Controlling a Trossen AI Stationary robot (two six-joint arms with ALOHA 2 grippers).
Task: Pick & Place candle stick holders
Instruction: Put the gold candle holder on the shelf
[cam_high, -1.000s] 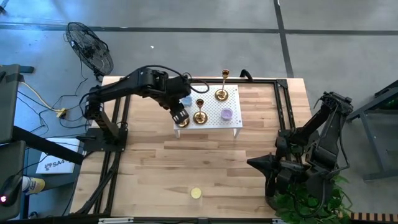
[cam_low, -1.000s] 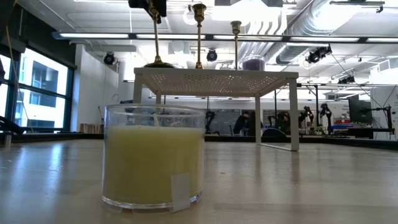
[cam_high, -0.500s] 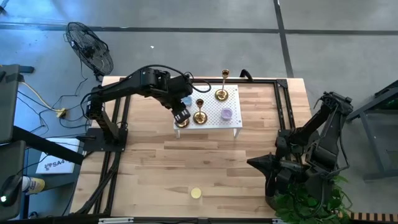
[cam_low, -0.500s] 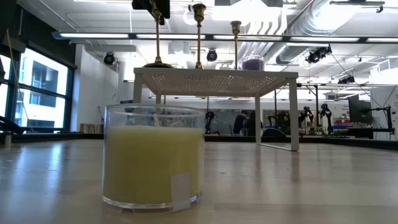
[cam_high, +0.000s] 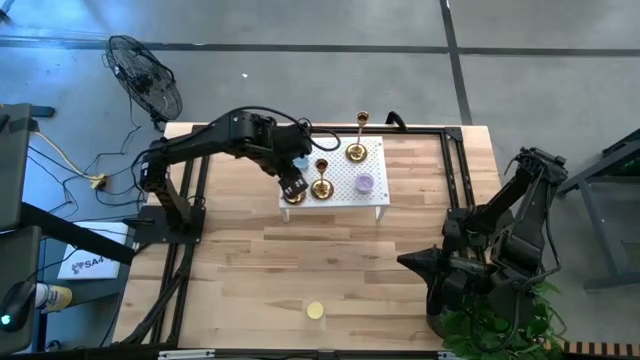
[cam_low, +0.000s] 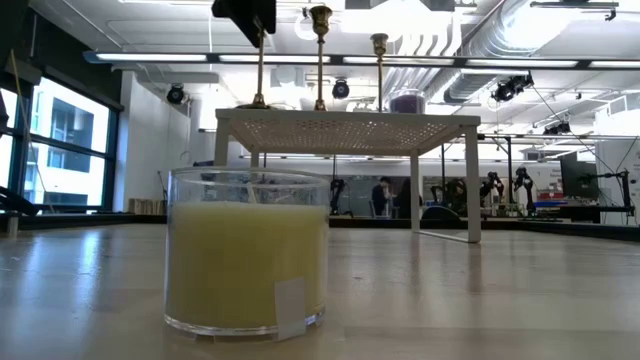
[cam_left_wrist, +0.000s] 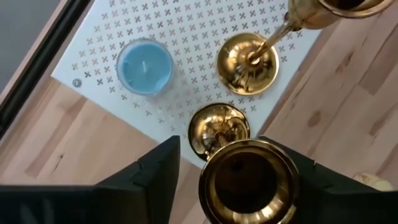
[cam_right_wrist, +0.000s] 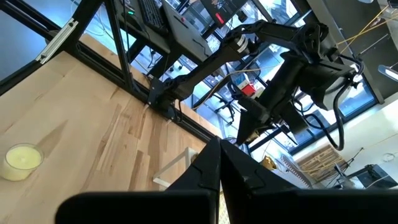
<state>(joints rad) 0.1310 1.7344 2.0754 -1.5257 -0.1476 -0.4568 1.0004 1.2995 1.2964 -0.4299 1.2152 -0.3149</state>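
Left gripper (cam_left_wrist: 249, 186) fingers apart, straddling candle stick holder (cam_left_wrist: 247, 177) cup on white stand (cam_left_wrist: 186, 37); right gripper (cam_right_wrist: 217, 163) fingers together.

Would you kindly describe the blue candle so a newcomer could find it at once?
Find the small white perforated table at the wooden bench's far side. On it, beside the left claw, sits a blue candle in a clear glass, the only blue item among shiny brass candlestick holders.

Gold candle stick holders (cam_left_wrist: 247, 61), white perforated stand (cam_left_wrist: 186, 25), blue candle (cam_left_wrist: 145, 66).
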